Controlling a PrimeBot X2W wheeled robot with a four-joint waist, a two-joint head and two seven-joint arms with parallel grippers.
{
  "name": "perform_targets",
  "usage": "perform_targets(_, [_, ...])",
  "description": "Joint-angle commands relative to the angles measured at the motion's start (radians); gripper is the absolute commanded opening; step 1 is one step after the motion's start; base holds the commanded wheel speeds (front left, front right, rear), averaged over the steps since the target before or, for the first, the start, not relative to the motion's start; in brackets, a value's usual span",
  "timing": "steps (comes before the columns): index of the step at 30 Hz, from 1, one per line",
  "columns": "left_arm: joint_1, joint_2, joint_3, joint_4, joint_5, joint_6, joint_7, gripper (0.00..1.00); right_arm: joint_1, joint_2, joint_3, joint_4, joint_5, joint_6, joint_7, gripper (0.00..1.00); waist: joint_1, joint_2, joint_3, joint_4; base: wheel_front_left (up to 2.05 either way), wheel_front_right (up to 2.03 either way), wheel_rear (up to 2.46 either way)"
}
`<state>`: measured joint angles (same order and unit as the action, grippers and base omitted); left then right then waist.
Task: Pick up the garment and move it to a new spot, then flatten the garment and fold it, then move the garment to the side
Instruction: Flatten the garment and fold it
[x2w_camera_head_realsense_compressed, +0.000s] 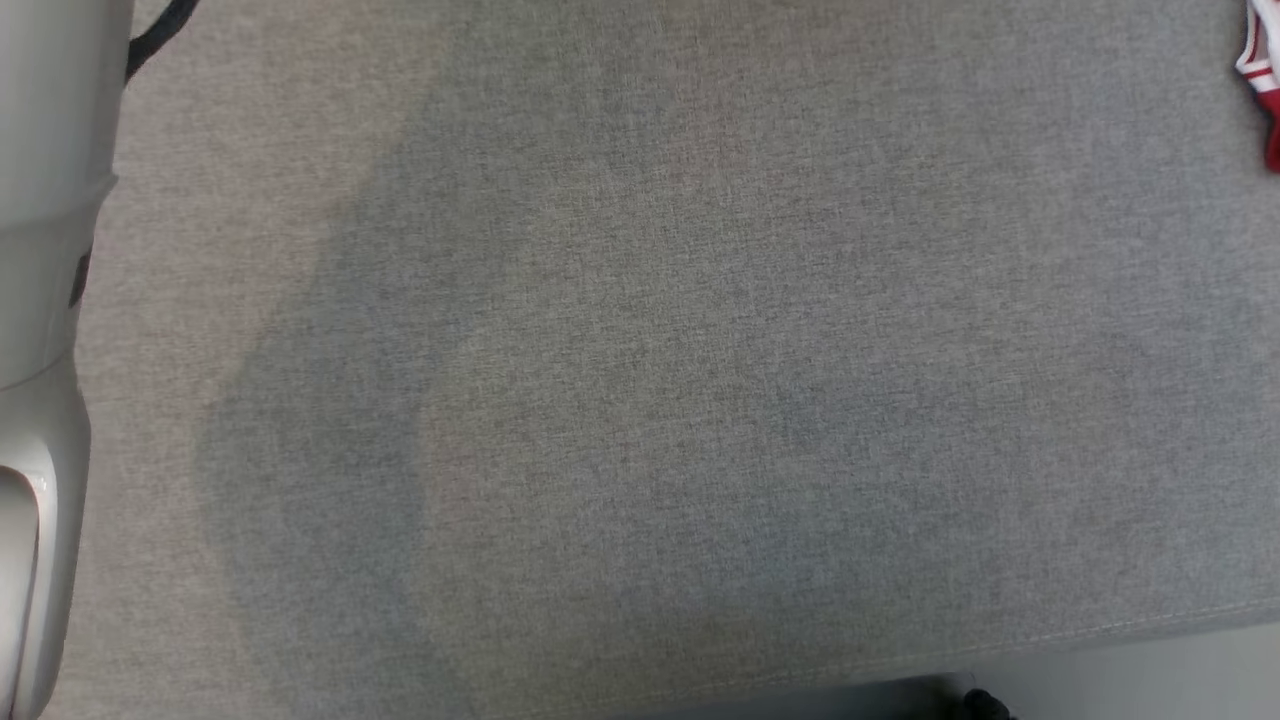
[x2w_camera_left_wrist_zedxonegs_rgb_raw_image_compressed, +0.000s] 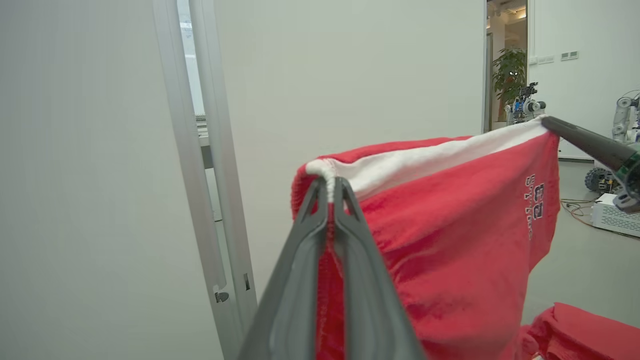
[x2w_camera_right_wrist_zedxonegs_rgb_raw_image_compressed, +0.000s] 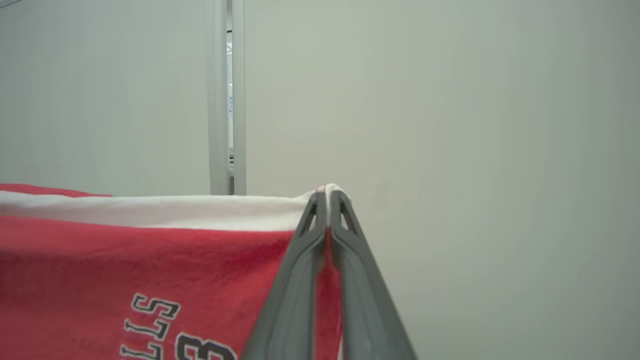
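Garment (x2w_camera_left_wrist_zedxonegs_rgb_raw_image_compressed: 465, 225), red with a white band (x2w_camera_right_wrist_zedxonegs_rgb_raw_image_compressed: 150, 212), is hanging stretched in the air between both tools. Left tool (x2w_camera_left_wrist_zedxonegs_rgb_raw_image_compressed: 330, 187) is pinching one end of the band, jaws closed on it; right tool (x2w_camera_right_wrist_zedxonegs_rgb_raw_image_compressed: 327, 200) is clamping the other end. Red-and-white cloth (x2w_camera_head_realsense_compressed: 1262, 90) is showing at the grey table's (x2w_camera_head_realsense_compressed: 640, 400) far right.
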<state>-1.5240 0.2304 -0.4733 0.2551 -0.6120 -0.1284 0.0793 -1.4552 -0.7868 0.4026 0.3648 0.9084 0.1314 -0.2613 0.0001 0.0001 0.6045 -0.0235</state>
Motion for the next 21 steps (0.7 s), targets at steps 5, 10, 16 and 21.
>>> perform_targets(5, [0.048,0.058,-0.120,0.020,-0.026,-0.003,-0.183,0.00,0.109,0.035,-0.056,-0.110,-0.040,-0.001,-0.003,0.00,-0.0001,-0.0001,0.098,-0.042,0.00,0.00,0.00])
perform_targets(10, [0.256,0.167,-0.223,-0.019,-0.096,-0.003,-0.283,0.00,0.382,0.027,-0.124,-0.259,0.010,-0.001,-0.004,0.00,-0.0001,-0.0001,0.045,-0.021,0.00,0.00,0.00])
perform_targets(16, [0.596,0.275,-0.238,-0.108,-0.111,0.016,-0.336,0.00,0.800,0.022,-0.178,-0.401,0.067,-0.002,-0.004,0.00,-0.0001,-0.0001,-0.062,-0.005,0.00,0.00,0.00])
perform_targets(21, [0.873,0.340,-0.236,-0.216,-0.128,0.078,-0.343,0.00,1.086,0.028,-0.170,-0.472,0.127,-0.002,-0.004,0.00,-0.0001,-0.0001,-0.153,-0.013,0.00,0.00,0.00])
